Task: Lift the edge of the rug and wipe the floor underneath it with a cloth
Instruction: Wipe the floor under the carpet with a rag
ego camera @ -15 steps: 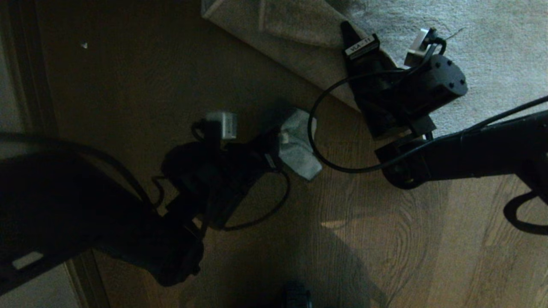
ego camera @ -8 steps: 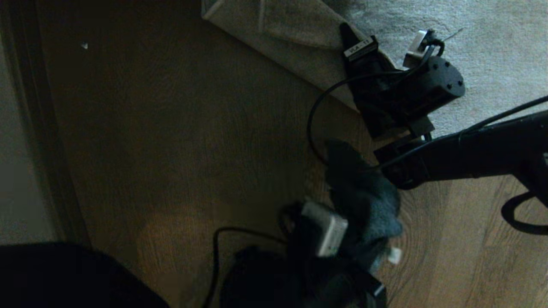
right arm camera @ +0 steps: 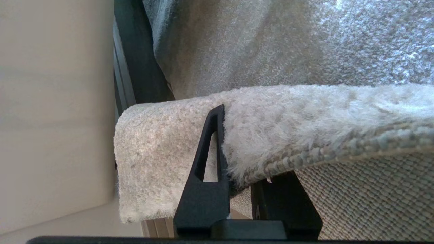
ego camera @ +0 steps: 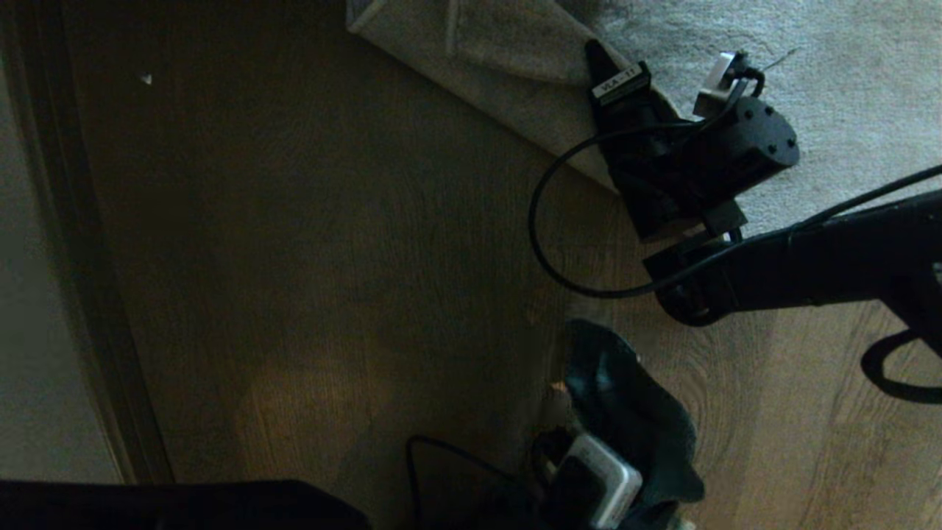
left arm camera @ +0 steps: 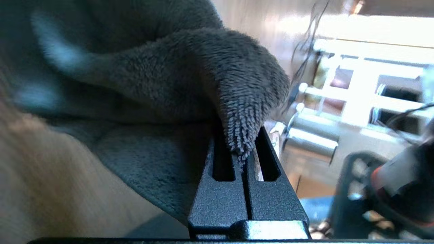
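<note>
one rug edge (ego camera: 471, 81) running diagonally, right gripper (right arm camera: 237, 176) clamping it

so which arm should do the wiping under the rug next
Left. The left gripper is shut on the cloth, raised over the floor. The right gripper is busy pinching the rug edge up.

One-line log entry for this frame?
left gripper: shut on cloth | right gripper: shut on rug edge, lifted | floor: exposed
</note>
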`<state>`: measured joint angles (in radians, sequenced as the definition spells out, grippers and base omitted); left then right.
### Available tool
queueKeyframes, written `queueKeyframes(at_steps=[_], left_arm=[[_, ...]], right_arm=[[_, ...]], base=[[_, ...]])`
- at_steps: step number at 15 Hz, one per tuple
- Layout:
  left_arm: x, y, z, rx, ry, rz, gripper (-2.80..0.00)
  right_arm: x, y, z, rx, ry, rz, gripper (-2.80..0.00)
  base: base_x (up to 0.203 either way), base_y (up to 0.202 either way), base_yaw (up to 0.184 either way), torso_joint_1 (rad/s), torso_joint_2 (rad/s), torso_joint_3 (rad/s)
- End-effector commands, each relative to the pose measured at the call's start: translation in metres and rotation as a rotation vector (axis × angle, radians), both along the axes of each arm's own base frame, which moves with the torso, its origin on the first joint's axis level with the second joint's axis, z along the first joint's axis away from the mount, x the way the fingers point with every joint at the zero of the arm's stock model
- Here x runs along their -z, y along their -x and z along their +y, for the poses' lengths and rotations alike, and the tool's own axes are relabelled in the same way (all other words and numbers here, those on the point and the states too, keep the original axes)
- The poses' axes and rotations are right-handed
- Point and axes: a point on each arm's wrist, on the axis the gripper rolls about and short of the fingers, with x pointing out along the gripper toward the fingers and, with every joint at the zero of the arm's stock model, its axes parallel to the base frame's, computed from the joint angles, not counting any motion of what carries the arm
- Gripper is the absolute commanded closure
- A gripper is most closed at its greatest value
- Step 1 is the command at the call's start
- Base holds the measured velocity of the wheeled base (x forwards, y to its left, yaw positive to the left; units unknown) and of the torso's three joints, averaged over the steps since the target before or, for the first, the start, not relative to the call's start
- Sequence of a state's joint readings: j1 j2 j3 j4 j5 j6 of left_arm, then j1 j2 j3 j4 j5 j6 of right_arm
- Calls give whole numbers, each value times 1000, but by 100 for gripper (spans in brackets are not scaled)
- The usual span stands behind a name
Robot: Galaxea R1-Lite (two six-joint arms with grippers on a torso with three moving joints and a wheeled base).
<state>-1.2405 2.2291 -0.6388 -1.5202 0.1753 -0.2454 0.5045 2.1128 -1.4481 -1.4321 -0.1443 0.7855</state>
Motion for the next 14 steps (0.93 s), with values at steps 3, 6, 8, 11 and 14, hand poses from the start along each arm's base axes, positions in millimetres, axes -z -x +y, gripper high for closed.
queueKeyframes(at_steps=[3,6,8,11,14], left_arm=[[-1,-32,-15,-63,98,-34,0],[-7,-68,-15,-127,152,-63,0],[-13,-90,-13,-163,186,-84,0],[-11,-114,-2,-221,189,-93,0],[-18,-135,7,-272,218,-115,0]], right_arm=[[1,0,-1,1,-6,-5,0],[5,0,-2,0,-4,-3,0],[3,-2,-5,6,-7,-9,0],[-8,0,-10,8,-20,-41,0],[-23,2,-12,6,-35,-83,0]], base=[[0,0,0,0,0,0],[0,0,0,0,0,0],[0,0,0,0,0,0],[0,0,0,0,0,0],[0,0,0,0,0,0]])
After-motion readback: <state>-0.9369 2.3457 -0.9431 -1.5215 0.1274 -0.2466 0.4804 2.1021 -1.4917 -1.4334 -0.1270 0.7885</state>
